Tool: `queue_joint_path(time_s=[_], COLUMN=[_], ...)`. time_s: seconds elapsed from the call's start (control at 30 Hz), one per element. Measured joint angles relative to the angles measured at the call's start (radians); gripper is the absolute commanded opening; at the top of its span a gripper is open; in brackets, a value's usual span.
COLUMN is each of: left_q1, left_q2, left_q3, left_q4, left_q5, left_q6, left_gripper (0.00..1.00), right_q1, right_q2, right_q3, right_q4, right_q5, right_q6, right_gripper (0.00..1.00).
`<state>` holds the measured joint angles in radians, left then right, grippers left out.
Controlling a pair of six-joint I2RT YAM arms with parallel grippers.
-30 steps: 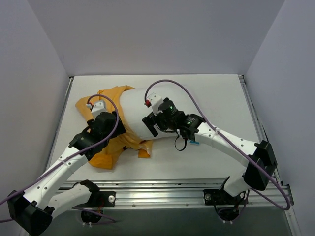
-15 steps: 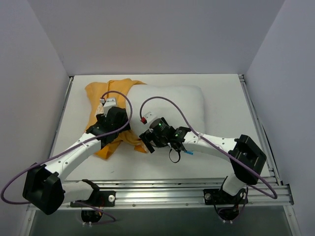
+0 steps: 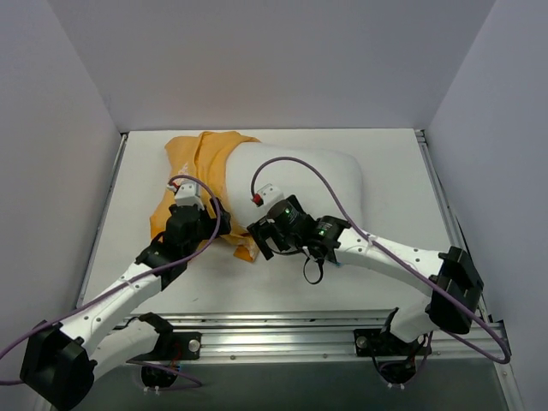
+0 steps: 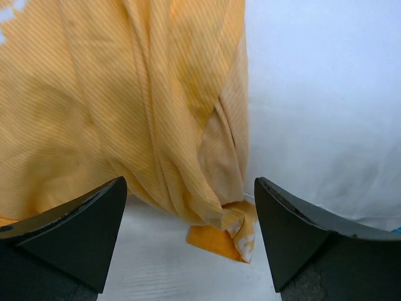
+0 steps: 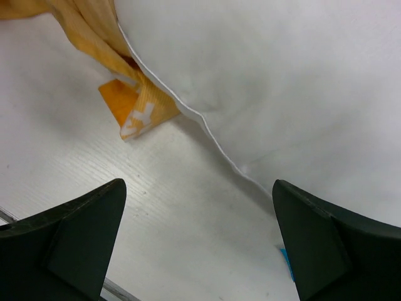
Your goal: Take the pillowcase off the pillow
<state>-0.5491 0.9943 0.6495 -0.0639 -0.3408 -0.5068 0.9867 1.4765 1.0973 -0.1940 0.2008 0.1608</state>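
Nearest, the left gripper [image 4: 188,185] hangs over folds of the orange-yellow pillowcase [image 3: 201,154], its jaws spread wide and gripping nothing. At its 3 o'clock the right gripper [image 5: 199,183] is just as wide and empty, above the near edge of the white pillow [image 3: 317,180] and bare table [image 3: 402,214]. Further back, the pillow's 9 o'clock end sits inside the pillowcase, which bunches toward the table's 10 o'clock corner

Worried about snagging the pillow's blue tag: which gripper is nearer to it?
Right. The blue tag lies beside the right gripper at the near edge of the pillow; the left gripper is farther left, over the pillowcase.
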Motion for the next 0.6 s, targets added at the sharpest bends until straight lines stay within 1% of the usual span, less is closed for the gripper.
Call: queue_joint_path(time_s=[0.17, 0.37, 0.43, 0.5, 0.53, 0.6], left_q1=[-0.01, -0.013, -0.013, -0.015, -0.016, -0.019], left_q2=[0.047, 0.22, 0.265, 0.298, 0.314, 0.336], left_q3=[-0.111, -0.132, -0.132, -0.132, -0.132, -0.132], left_q4=[0.128, 0.306, 0.357, 0.399, 0.419, 0.452], left_q5=[0.067, 0.102, 0.106, 0.11, 0.111, 0.116], left_q6=[-0.002, -0.01, -0.011, -0.014, -0.015, -0.021], left_gripper=[0.9, 0.87, 0.83, 0.75, 0.65, 0.55], right_q1=[-0.026, -0.048, -0.048, -0.048, -0.051, -0.052], right_q2=[-0.059, -0.077, -0.075, -0.067, -0.06, -0.037], right_q3=[0.017, 0.017, 0.017, 0.017, 0.017, 0.018], right_q4=[0.002, 0.007, 0.016, 0.038, 0.053, 0.082], right_q5=[0.002, 0.002, 0.002, 0.006, 0.011, 0.021], right_q6=[-0.019, -0.071, -0.099, -0.128, -0.144, -0.173], right_gripper=[0.98, 1.0, 1.0, 1.0, 1.0, 1.0])
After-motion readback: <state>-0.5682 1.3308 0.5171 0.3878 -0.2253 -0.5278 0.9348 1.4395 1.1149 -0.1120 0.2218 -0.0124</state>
